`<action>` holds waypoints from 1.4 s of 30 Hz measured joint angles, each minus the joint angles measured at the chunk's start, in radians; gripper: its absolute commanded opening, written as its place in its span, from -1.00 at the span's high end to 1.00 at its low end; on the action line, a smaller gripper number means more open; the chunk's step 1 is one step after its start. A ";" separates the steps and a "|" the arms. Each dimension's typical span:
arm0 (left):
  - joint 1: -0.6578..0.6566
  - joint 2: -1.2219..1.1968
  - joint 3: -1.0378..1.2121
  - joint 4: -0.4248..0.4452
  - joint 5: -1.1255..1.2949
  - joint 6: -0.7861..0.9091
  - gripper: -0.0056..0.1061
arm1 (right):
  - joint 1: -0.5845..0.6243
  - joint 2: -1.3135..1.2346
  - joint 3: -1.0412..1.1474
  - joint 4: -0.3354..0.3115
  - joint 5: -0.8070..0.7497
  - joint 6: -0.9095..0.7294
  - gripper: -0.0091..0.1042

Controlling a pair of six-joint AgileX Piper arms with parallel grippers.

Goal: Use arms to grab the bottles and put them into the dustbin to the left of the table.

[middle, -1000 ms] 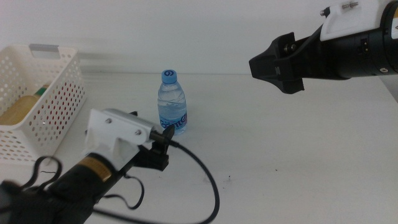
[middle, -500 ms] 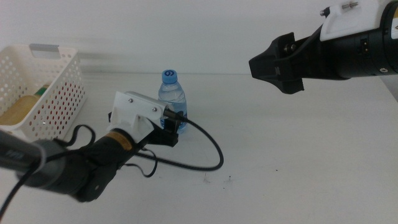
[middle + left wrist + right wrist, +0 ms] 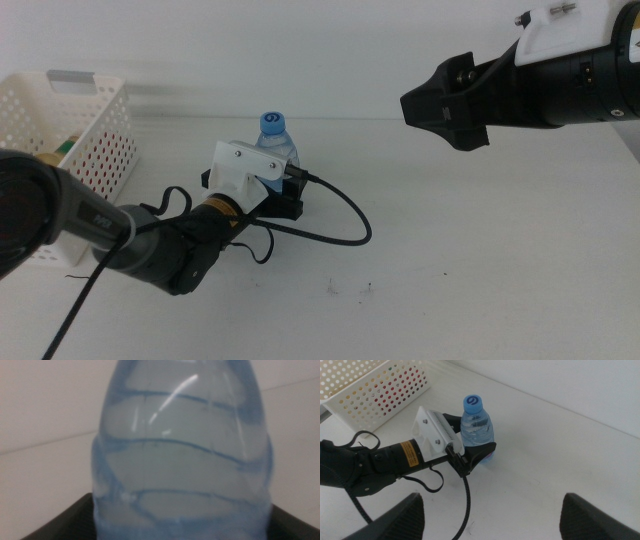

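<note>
The water bottle point(image 3: 277, 150) is small, clear and blue-tinted, ribbed with wavy rings, and topped by a blue cap; it stands upright on the white table point(image 3: 480, 260), to the right of the dustbin point(image 3: 60, 140) and apart from it. In my left wrist view the bottle point(image 3: 182, 450) fills nearly everything, its curved ribs catching a streak of light. My left gripper point(image 3: 282, 195) reaches in low from the left side, and its two dark jaws are spread, one on either side of the bottle's lower body; in the right wrist view one jaw shows in front of the bottle point(image 3: 477, 427) and the other behind it, so the bottle stands between them. I cannot tell whether the jaws press on the plastic or only flank it. My right gripper point(image 3: 452, 105) hangs high over the right side of the table, well apart from the bottle, its jaws wide apart with nothing between them. I count one bottle on the table, this one alone. The dustbin, a white perforated basket with a grey handle bar, sits at the left edge; something yellowish and a bit of green and red show through its holes, but I cannot count what lies inside.
</note>
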 measured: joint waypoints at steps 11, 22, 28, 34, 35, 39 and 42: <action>0.000 0.051 -0.071 -0.006 0.012 0.000 -0.72 | 0.000 0.000 0.000 0.000 0.000 0.000 -0.69; 0.002 0.025 -0.071 0.023 0.052 0.010 0.73 | 0.000 0.000 0.000 0.000 0.000 0.000 -0.69; 0.002 -0.150 -0.025 0.065 0.324 0.000 0.93 | 0.000 0.000 0.000 0.000 0.000 0.000 -0.69; 0.002 -0.402 -0.025 0.066 0.572 -0.048 0.93 | 0.000 0.000 0.000 0.000 0.000 0.000 -0.69; 0.002 -0.437 -0.028 0.066 0.620 -0.058 0.93 | 0.000 0.000 0.000 0.000 0.000 0.000 -0.69; 0.028 -0.568 -0.106 0.005 0.950 -0.053 0.93 | 0.000 0.000 0.000 0.000 0.000 0.000 -0.69; 0.090 -0.613 -0.223 -0.072 1.199 0.045 0.93 | 0.000 0.000 0.000 0.000 0.000 0.000 -0.69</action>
